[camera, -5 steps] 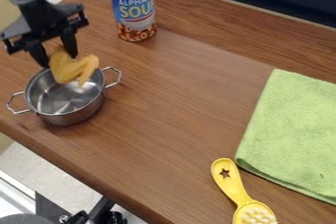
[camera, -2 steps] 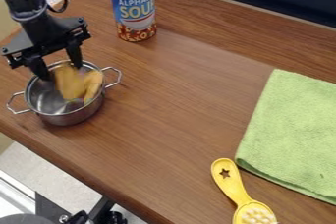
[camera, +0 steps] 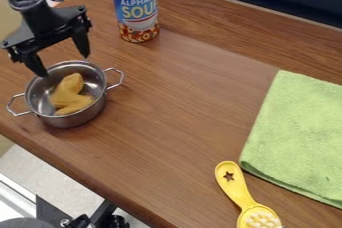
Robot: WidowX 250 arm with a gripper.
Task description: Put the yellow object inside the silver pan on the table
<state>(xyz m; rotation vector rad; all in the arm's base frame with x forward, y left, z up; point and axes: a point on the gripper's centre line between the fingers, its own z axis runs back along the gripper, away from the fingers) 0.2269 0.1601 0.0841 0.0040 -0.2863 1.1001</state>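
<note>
Down goes the yellow piece point(camera: 69, 95), lying inside the pan point(camera: 75, 120) at nine o'clock on the desk point(camera: 180, 122) | fingers point(camera: 81, 44) up, apart, near pan's twelve o'clock rim | likely light, smooth, firm; pinch its middle

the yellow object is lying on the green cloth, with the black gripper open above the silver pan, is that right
Not quite: the camera view shows the yellow object lying inside the silver pan, not on the green cloth. The black gripper is indeed open above the pan.
</note>
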